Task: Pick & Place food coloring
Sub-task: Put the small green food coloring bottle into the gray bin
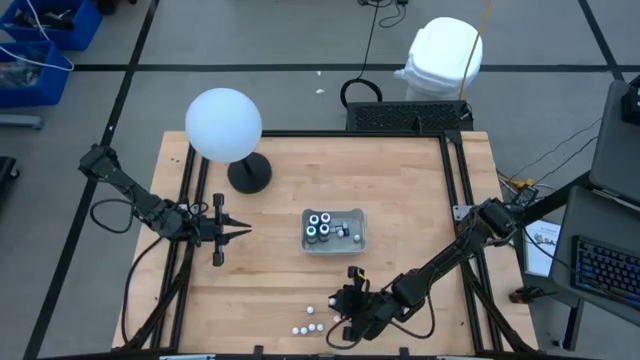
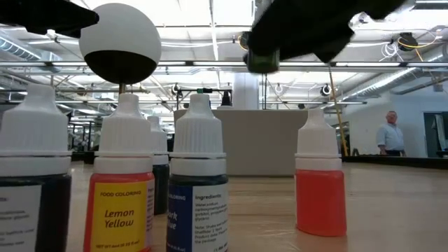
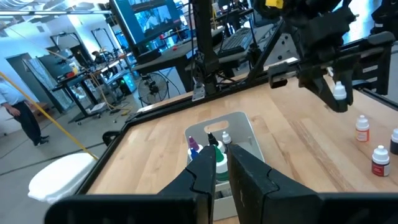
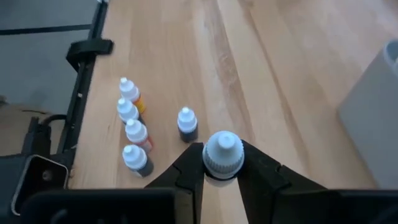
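Note:
The food coloring is small dropper bottles with white caps. Several stand in a grey tray at the table's middle, and several more stand loose by the near edge, close up in the low view. My right gripper hangs above the loose group, shut on one bottle. My left gripper waits left of the tray, level, pointing at it, slightly open and touching nothing. My right gripper pinches the bottle's ribbed white cap between its two fingers, one on each side. The fingers slant down from the table's right. The bottle stays upright, tip up, lifted clear of the table; its body is hidden under the cap.
A white globe lamp on a black base stands at the far left of the table. The loose bottles stand in a short row, one apart. Bare wood lies between tray and near edge. A person stands far behind.

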`<state>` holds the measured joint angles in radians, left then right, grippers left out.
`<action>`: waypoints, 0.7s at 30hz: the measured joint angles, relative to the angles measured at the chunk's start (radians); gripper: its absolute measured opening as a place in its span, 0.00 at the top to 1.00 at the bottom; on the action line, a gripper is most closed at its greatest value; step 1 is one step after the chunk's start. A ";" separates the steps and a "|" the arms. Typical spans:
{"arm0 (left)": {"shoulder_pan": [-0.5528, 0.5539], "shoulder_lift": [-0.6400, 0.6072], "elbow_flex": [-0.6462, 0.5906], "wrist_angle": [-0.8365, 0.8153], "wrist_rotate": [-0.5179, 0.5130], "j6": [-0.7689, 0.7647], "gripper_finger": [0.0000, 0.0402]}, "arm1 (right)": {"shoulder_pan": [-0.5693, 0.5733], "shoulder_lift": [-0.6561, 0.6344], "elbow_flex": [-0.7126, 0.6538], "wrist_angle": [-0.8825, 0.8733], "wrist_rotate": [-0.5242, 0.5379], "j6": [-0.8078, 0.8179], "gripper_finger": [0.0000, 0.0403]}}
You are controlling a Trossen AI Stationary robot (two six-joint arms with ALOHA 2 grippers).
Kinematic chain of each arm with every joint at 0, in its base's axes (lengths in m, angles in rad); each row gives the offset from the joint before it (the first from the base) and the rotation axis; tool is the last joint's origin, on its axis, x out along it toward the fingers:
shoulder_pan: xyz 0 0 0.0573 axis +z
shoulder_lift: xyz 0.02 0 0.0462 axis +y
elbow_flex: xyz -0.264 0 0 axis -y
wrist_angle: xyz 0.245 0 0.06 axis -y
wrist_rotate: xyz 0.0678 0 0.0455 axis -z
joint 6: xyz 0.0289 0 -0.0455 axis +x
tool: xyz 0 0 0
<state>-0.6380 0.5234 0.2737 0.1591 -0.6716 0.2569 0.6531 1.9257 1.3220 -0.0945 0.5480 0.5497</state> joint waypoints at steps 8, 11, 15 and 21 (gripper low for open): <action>0.000 0.000 0.000 0.000 0.000 0.002 0.88 | -0.046 -0.099 0.000 -0.003 0.050 -0.126 0.84; 0.000 0.000 0.000 0.001 0.000 0.012 0.88 | -0.069 -0.145 0.000 -0.010 0.104 -0.175 0.84; 0.000 0.000 0.000 0.001 -0.001 0.050 0.88 | -0.104 -0.209 0.000 -0.027 0.161 -0.235 0.84; 0.000 0.000 0.000 0.000 -0.001 0.053 0.88 | -0.170 -0.289 0.000 -0.106 0.161 -0.258 0.84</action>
<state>-0.6382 0.5235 0.2737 0.1592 -0.6724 0.3104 0.4828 1.6372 1.3220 -0.2002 0.7093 0.2918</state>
